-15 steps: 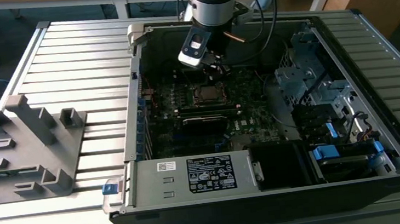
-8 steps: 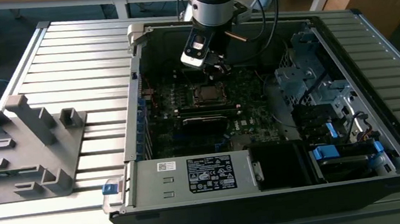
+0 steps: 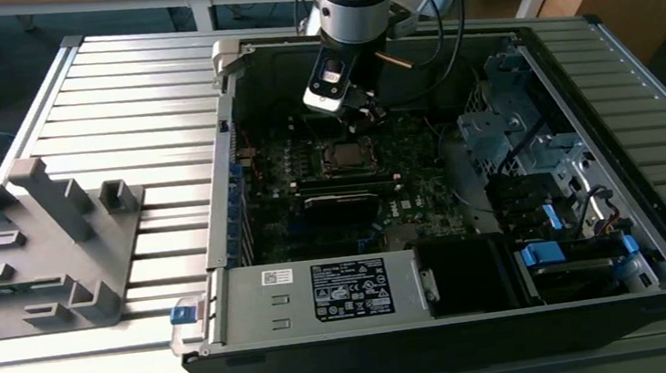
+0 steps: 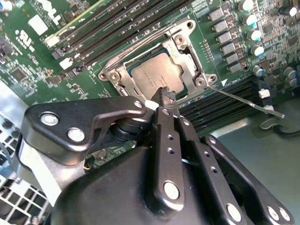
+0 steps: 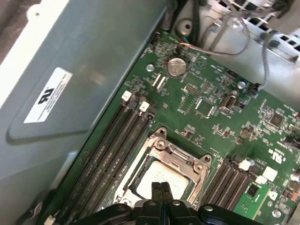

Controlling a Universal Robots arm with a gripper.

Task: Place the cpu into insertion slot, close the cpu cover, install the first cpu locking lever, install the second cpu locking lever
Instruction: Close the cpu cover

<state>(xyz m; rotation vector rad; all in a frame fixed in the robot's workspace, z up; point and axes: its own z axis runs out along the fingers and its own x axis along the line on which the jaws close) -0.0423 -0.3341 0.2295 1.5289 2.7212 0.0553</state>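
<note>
1. I see the gripper (image 4: 166,95) with its fingers pinched together on nothing, the tip just above the cpu cover (image 4: 187,58).
2. The cpu (image 4: 152,75) lies in the insertion slot (image 3: 343,156), framed by the cpu cover.
3. One locking lever (image 4: 248,103) sticks out sideways.

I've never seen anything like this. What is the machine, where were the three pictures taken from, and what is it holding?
The machine is a robot arm with a two-fingered gripper at its end. One picture comes from a camera standing apart; the other two come from cameras riding near the arm's wrist. An open computer case lies on a ribbed metal table, beside a grey plastic stand. Inside is a green circuit board. The square chip sits seated on that board, with a silvery cover frame lying over its edges. A thin metal lever sticks out sideways beside the frame. The gripper's fingers are pressed together, holding nothing, their tips close to the chip.
</note>
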